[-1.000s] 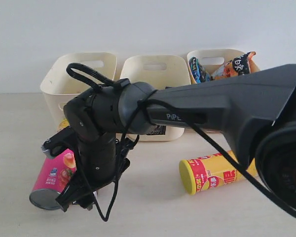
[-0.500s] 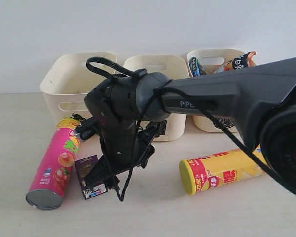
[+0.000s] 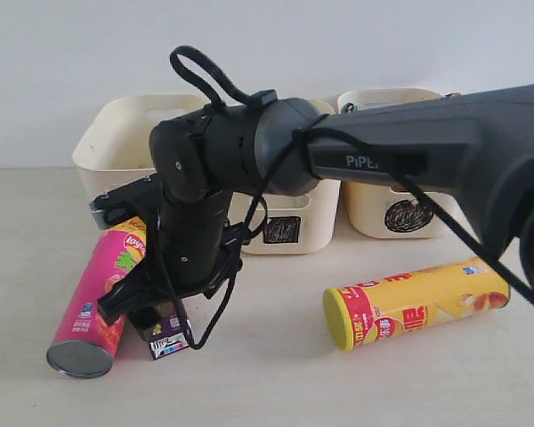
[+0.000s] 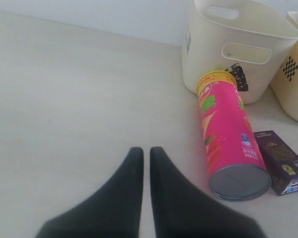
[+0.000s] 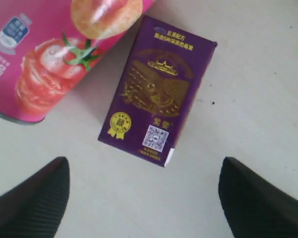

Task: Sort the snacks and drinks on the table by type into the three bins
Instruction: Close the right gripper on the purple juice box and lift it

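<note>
The dark purple drink carton lies flat on the table, just beside the pink Lay's chip tube, under my right pincer, which is spread wide and empty. I judge it light, stiff yet crushable, smooth-faced: take it across its long edges with moderate force. Print: gold crest, gold seal, QR code; Chinese characters unread.

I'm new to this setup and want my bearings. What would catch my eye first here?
A big dark robot arm stretches across the exterior view, its open gripper hanging over a small purple carton lying flat on the table beside a toppled pink chip tube. A yellow chip tube lies on its side to the right, and three cream bins stand in a row behind.
</note>
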